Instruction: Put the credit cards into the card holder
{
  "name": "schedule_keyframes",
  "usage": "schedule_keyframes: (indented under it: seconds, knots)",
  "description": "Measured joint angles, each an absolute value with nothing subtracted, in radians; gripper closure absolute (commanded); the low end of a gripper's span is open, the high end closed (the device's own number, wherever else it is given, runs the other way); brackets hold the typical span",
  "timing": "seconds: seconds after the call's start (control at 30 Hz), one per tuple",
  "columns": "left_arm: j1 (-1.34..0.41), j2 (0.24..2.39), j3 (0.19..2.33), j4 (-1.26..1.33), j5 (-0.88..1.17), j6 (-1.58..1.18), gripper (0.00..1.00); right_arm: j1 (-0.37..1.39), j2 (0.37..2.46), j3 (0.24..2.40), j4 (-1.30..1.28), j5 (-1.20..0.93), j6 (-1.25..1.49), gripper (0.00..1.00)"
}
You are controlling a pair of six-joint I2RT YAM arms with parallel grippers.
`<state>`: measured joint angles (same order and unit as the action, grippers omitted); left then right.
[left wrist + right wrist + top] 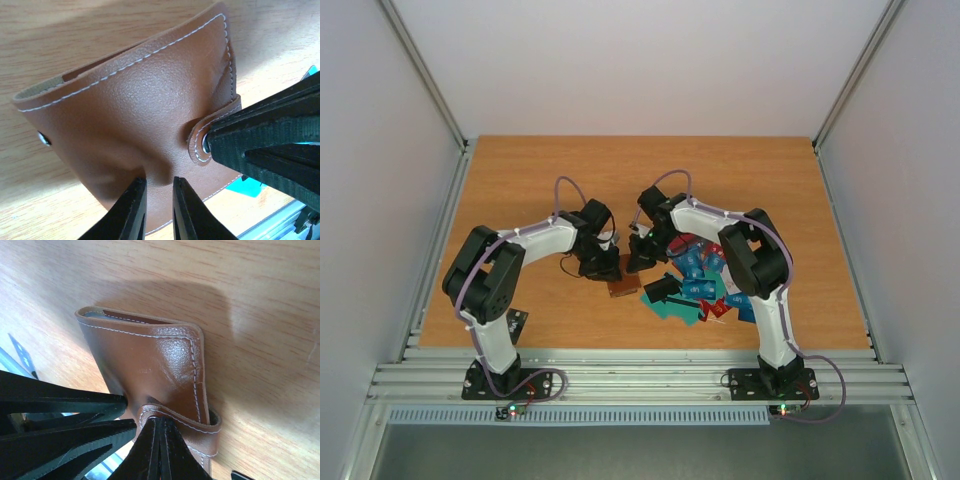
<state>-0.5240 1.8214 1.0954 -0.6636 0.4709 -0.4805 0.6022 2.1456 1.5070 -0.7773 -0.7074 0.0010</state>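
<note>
Brown leather with pale stitching: the card holder (140,115) sits near the front middle of the wooden table (570,170), between the two arms. It lies roughly flat, and its folded sides bow apart at the top to leave a narrow gap. Whether anything is inside that gap cannot be told.

The left gripper (159,182) presses down on the holder's face, its two fingertips slightly parted. The right gripper (159,422) comes in from the other side with its fingers pressed tight together on the small snap strap (200,142), which curls around the holder's side. The two grippers almost meet there, tip beside tip.

Just to the right of the holder, under the right arm, the cards (700,285) lie in a loose overlapping heap — teal, blue and red. None of them is in either gripper.
</note>
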Motion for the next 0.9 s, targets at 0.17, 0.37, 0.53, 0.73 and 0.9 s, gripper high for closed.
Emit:
schedule_keyframes:
  seconds: [0.17,0.37,0.53,0.73,0.9]
  knots:
    - [-0.524,1.827,1.102,-0.671,0.471,-0.477,0.82,0.616,2.146,1.522,-0.797,-0.668,-0.013,0.99]
    - [-0.524,1.827,1.102,-0.671,0.472,-0.477,0.82,0.63,2.146,1.534,-0.812,-0.63,-0.015,0.99]
    - [-0.524,1.827,1.102,-0.671,0.473,-0.477,0.82,0.642,2.15,1.551,-0.83,-0.598,-0.014,0.99]
    - [-0.522,1.827,1.099,-0.668,0.477,-0.478,0.82,0.652,2.157,1.563,-0.844,-0.564,0.014,0.99]
    - [-0.518,1.827,1.092,-0.66,0.486,-0.482,0.82,0.673,2.157,1.557,-0.846,-0.514,0.049,0.99]
